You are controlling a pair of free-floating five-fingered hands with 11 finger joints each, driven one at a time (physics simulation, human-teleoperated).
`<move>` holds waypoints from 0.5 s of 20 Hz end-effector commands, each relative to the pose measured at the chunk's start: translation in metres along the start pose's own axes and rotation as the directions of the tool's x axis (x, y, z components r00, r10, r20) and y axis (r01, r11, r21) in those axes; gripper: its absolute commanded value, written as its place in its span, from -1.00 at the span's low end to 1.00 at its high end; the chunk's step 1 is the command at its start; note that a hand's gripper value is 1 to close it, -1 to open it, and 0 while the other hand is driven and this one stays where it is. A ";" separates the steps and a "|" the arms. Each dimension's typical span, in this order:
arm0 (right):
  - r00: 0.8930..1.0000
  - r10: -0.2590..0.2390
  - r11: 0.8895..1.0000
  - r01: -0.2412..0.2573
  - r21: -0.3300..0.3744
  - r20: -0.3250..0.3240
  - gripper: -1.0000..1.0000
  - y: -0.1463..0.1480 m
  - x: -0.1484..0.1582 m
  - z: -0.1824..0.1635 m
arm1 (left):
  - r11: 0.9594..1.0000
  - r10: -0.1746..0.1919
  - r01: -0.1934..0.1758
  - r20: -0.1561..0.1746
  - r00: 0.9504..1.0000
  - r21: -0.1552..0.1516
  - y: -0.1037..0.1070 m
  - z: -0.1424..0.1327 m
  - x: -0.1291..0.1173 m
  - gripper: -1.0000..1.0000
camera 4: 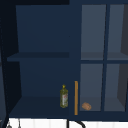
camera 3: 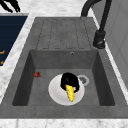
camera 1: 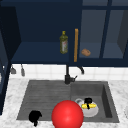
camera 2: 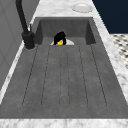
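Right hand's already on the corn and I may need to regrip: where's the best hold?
Grip the corn mid-cob from above, probably. It lies flat on the plate in the sink basin, and the right hand covers the middle, leaving both ends free.

Left black hand [camera 1: 35,116] hanging low at the near left of the front view, fingers drooping downward, loosely curled, closed on nothing. Same hand at the top left corner of the right side view [camera 3: 10,5], fingertips pointing down. Right black hand [camera 1: 87,101] lower and farther right, fingers bent and clamped [camera 3: 69,82], palm turned downward [camera 2: 59,38].
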 end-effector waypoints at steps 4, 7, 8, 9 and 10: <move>0.999 0.029 0.995 -0.031 -0.099 -0.019 1.00 0.009 0.003 -0.009 | 1.000 0.000 0.000 0.000 1.000 0.000 0.000 0.000 0.000 0.00; 1.000 0.008 0.981 -0.011 -0.196 -0.020 1.00 0.005 0.004 -0.002 | 1.000 0.000 0.000 0.000 1.000 0.000 0.000 0.000 0.000 0.00; 1.000 0.007 0.979 -0.011 -0.201 -0.021 1.00 0.003 0.006 -0.003 | 1.000 0.000 0.000 0.000 1.000 0.000 0.000 0.000 0.000 0.00; 1.000 0.014 0.976 -0.016 -0.215 -0.013 1.00 -0.012 0.007 0.002 | 1.000 0.000 0.000 0.000 1.000 0.000 0.000 0.000 0.000 0.00; 1.000 0.007 0.985 -0.006 -0.174 0.004 1.00 -0.019 0.003 0.006 | 1.000 0.000 0.000 0.000 1.000 0.000 0.000 0.000 0.000 0.00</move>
